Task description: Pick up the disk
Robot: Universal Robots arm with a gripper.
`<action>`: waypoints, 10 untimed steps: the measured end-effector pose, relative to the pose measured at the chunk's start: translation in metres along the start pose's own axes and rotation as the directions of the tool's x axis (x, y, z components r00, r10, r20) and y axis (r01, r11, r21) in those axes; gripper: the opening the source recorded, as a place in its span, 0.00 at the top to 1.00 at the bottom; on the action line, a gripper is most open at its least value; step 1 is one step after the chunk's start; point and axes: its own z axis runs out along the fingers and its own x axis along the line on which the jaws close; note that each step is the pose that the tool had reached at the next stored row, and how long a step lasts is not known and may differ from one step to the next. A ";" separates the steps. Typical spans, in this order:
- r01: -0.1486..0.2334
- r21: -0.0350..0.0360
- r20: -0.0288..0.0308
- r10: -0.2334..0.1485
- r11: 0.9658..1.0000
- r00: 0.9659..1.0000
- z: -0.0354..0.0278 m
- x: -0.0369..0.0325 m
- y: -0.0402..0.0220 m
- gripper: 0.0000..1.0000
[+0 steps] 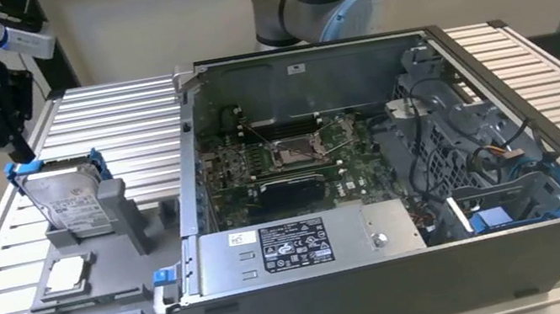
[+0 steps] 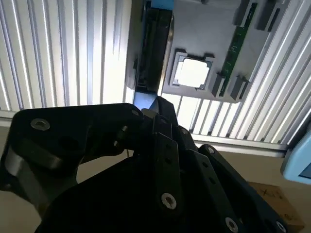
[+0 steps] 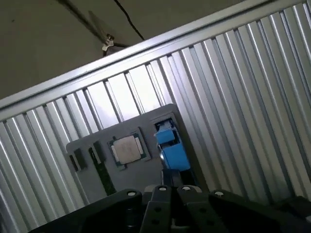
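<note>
The tool [image 1: 22,154], nearly closed, pinches the blue top edge of the disk [image 1: 71,196]. It stands upright in a grey holder [image 1: 123,273].

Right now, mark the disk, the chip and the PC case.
disk [image 1: 71,199], exterior view, white label.
chip [image 1: 67,275], exterior view, top face.
PC case [image 1: 395,296], exterior view, near outer wall.

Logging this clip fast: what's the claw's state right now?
The claw: cannot be told whether open or closed; it is at the top edge of the disk.
</note>
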 end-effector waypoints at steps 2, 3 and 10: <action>0.035 0.001 0.000 -0.035 0.999 0.999 0.0000 0.0000 0.0000 1.00; 0.054 0.001 0.000 -0.054 0.999 0.999 0.0000 0.0000 0.0000 1.00; 0.174 0.004 0.000 -0.174 0.985 0.985 0.0000 0.0001 0.0004 1.00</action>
